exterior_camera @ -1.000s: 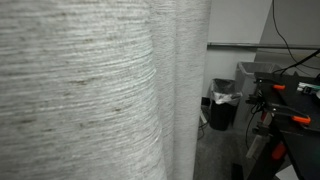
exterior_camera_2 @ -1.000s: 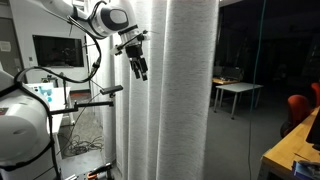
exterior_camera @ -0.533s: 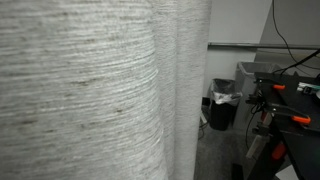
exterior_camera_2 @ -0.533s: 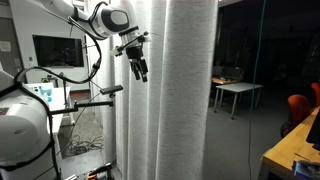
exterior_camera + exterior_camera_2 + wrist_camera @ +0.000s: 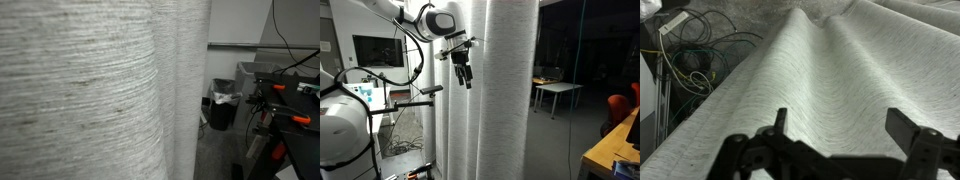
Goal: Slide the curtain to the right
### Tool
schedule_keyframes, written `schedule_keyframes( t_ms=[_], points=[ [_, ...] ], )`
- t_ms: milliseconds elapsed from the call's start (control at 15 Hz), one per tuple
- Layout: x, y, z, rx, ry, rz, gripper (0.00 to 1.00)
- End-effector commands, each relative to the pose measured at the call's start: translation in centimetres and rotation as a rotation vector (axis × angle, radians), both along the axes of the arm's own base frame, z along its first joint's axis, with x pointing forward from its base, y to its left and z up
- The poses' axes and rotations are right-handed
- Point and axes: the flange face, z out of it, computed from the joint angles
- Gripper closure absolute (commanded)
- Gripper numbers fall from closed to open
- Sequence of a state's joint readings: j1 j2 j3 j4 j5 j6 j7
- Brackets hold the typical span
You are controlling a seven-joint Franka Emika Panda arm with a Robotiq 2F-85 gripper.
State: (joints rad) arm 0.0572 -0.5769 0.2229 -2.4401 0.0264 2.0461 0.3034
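The curtain [image 5: 505, 95] is a very large light grey-white woven sheet with soft vertical folds. It fills most of an exterior view [image 5: 90, 95] and most of the wrist view [image 5: 830, 70]. My gripper [image 5: 465, 75] hangs at the curtain's left side, about upper-middle height, close in front of the fabric. In the wrist view the gripper [image 5: 840, 125] has its two fingers spread wide apart with folded fabric between and behind them. It is open and holds nothing.
A monitor [image 5: 375, 50] and cables stand left of the arm. A clamp stand [image 5: 415, 100] is below the gripper. A bin [image 5: 223, 105] and orange-handled equipment [image 5: 285, 110] stand right of the curtain. A white table [image 5: 558, 92] sits beyond it. Cables [image 5: 695, 60] lie on the floor.
My gripper has moved a little to the right and down, closer to the curtain's fold. The curtain has not visibly shifted.
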Motion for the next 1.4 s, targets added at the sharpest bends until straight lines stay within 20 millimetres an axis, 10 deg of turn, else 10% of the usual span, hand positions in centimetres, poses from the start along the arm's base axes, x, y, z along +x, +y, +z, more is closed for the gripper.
schedule_keyframes(
  t_ms=[0, 800, 1333],
  points=[
    [0.6, -2.9, -1.2, -0.024, -0.004, -0.009, 0.00],
    [4.4, -9.2, -6.9, -0.109, -0.142, 0.036, 0.00],
    [5.7, -13.0, -5.4, -0.140, -0.302, 0.001, 0.00]
  ],
)
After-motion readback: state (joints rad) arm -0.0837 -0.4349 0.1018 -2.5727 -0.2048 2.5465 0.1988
